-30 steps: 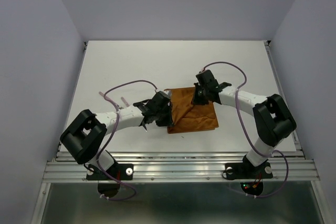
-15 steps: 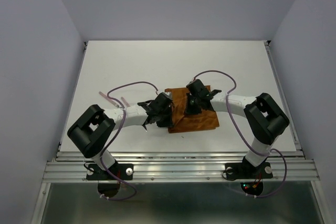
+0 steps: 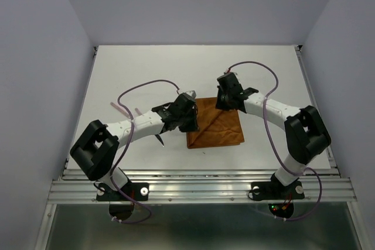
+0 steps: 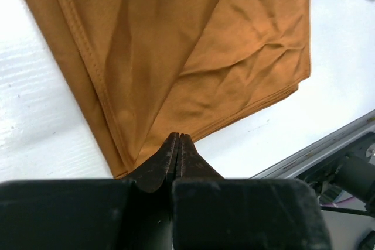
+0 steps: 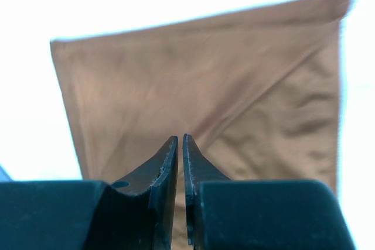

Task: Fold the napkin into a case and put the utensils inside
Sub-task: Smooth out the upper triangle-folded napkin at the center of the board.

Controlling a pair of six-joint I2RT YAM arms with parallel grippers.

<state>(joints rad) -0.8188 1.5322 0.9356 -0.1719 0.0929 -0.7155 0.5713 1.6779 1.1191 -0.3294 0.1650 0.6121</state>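
The napkin (image 3: 215, 127) lies folded flat near the middle of the table (image 3: 146, 65); it is thin, light and limp, so it will likely sag and slide rather than hold a shape, and is best pinched at a hemmed corner. The left gripper (image 4: 177, 140) is closed tip to tip at the cloth's left edge, and the right gripper (image 5: 179, 141) hangs over its far edge with jaws all but together, nothing visibly between them. Both arms and their purple cables (image 3: 252, 62) crowd the cloth, while two slim pale pieces (image 3: 117, 107) well to the left may be the utensils, too small to tell.
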